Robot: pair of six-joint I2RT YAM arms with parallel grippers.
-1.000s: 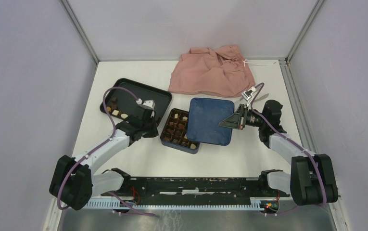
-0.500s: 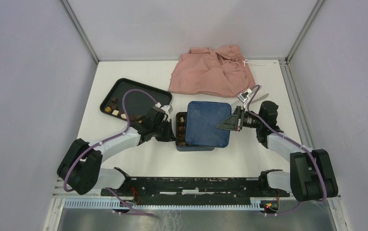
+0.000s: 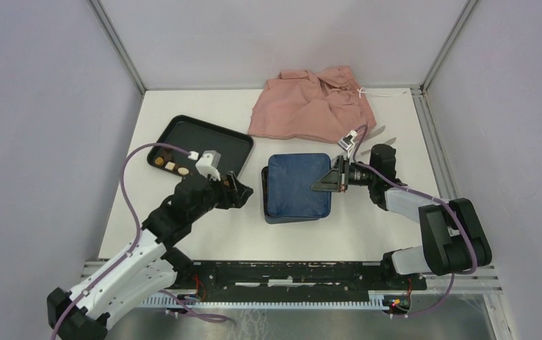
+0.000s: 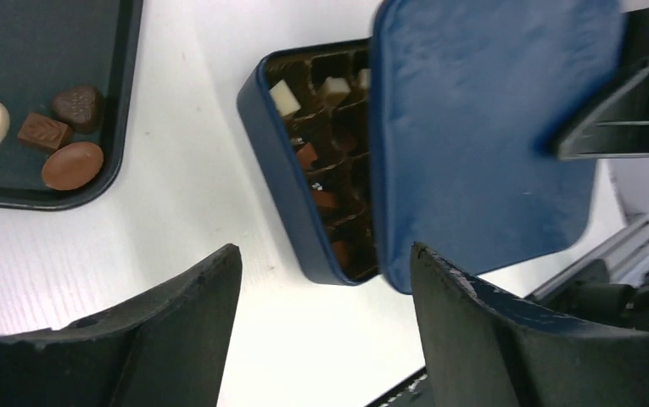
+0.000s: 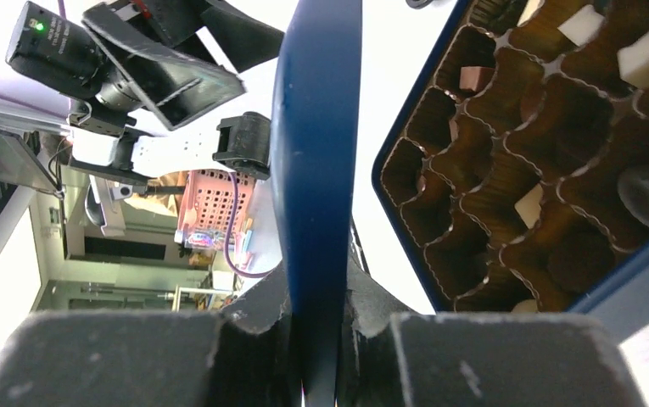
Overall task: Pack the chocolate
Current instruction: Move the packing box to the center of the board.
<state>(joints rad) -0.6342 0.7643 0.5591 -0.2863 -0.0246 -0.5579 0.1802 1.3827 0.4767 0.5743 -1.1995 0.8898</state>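
the left gripper (image 4: 325, 254) is seen spread wide, with nothing held between its fingers. just ahead of it and to its right, the blue box (image 4: 280, 170) is found, with chocolate (image 4: 283, 96) lodged in its gridded cells. the blue lid (image 3: 297, 184) is clamped at its edge by the right gripper (image 5: 316, 318) and held over most of the box. ahead and to the left of the left gripper, a few more pieces are seen in the black tray (image 3: 215, 138). farthest off, a pink cloth (image 3: 310, 103) is bunched.

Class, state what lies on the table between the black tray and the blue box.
Nothing: in the left wrist view, the white table between the black tray and the blue box is bare.
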